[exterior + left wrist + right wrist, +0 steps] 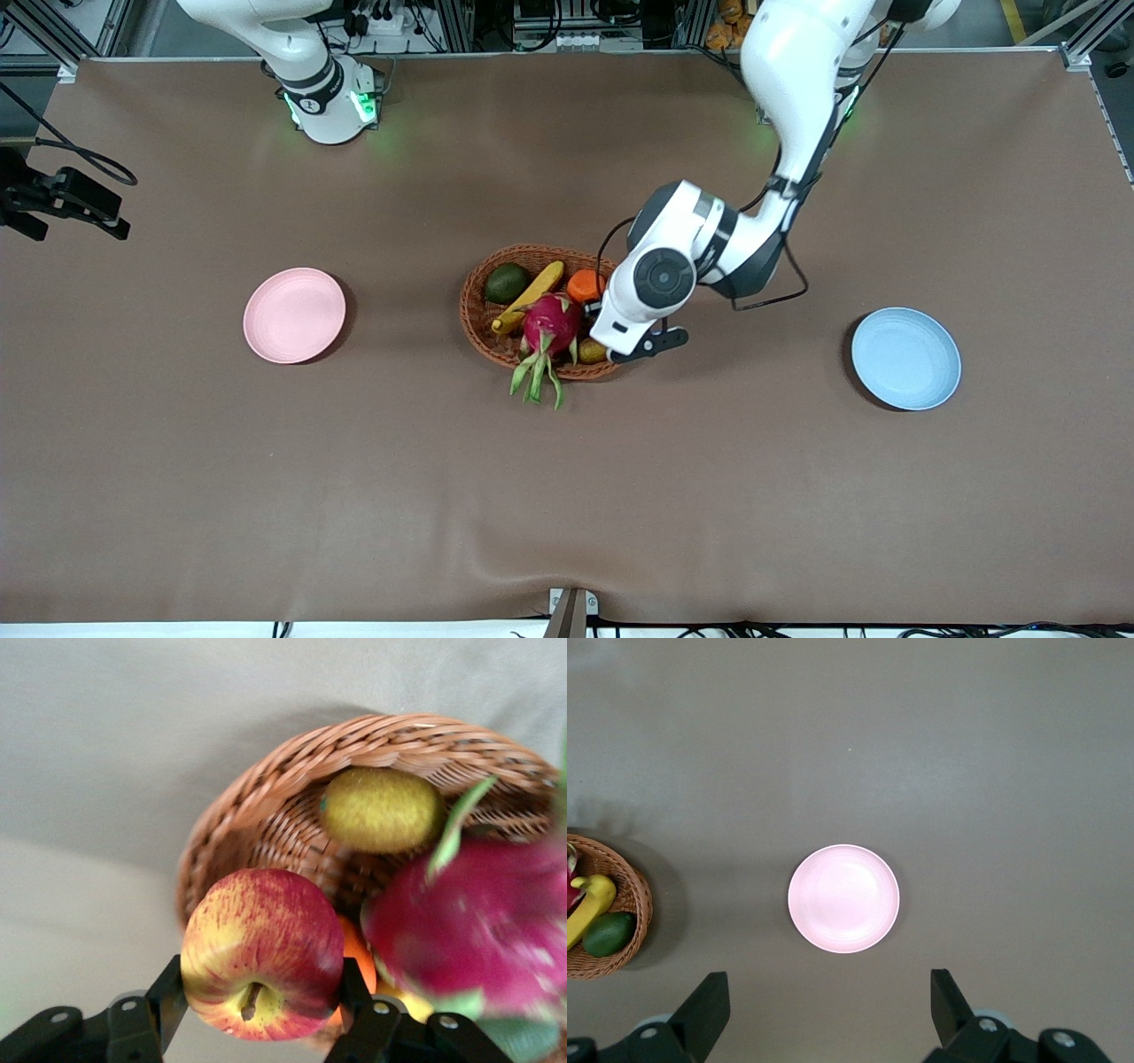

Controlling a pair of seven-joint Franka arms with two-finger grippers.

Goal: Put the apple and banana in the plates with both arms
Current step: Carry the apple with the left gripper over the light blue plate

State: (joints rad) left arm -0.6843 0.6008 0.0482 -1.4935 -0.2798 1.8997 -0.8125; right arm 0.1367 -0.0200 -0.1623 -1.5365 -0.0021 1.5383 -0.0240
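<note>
My left gripper (261, 992) is shut on the red and yellow apple (261, 948) and holds it over the end of the wicker basket (478, 323) toward the left arm. In the front view the left wrist (651, 292) hides the apple. The banana (529, 296) lies in the basket and also shows in the right wrist view (586, 904). The pink plate (294, 315) is bare toward the right arm's end; the blue plate (905, 358) is bare toward the left arm's end. My right gripper (828, 1010) is open and empty, high over the table by the pink plate (843, 897).
The basket also holds a magenta dragon fruit (551, 325), a dark green avocado (507, 283), an orange fruit (585, 285) and a small yellow-green fruit (381, 809). The black thing in the front view at the table's edge past the pink plate is my right gripper.
</note>
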